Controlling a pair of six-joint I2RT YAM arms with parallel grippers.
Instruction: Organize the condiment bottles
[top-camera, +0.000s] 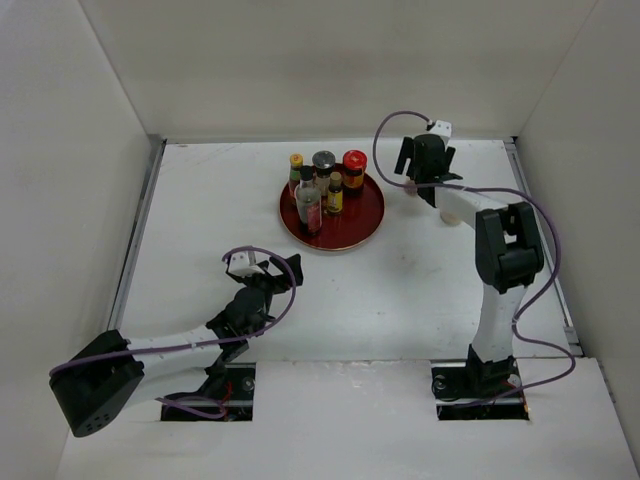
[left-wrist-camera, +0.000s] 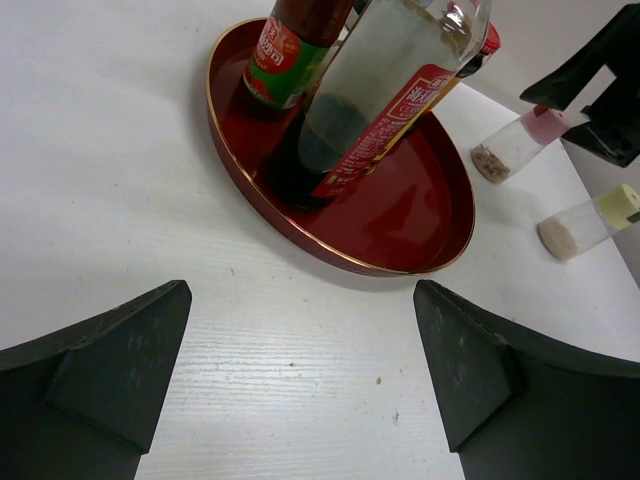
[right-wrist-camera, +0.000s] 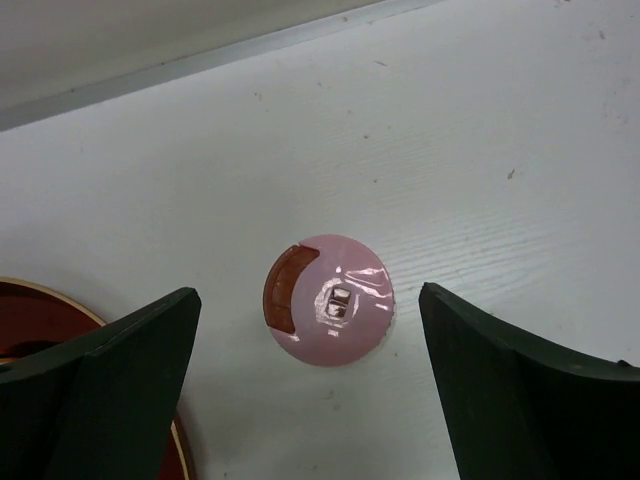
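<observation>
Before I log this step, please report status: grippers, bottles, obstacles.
Left gripper open, empty, facing red plate. Right gripper open, over pink-cap shaker, not gripping. Five bottles on plate; pale-yellow-cap shaker also off it. Nothing blocking.

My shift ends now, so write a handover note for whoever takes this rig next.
Left gripper: open, empty, facing the red plate.
Right gripper: open, above the pink-capped shaker, not gripping it.
Done: about five bottles stand on the plate.
Left: the pink-capped shaker and the pale-yellow-capped shaker are on the table beside the plate; they probably go on it next.
</observation>
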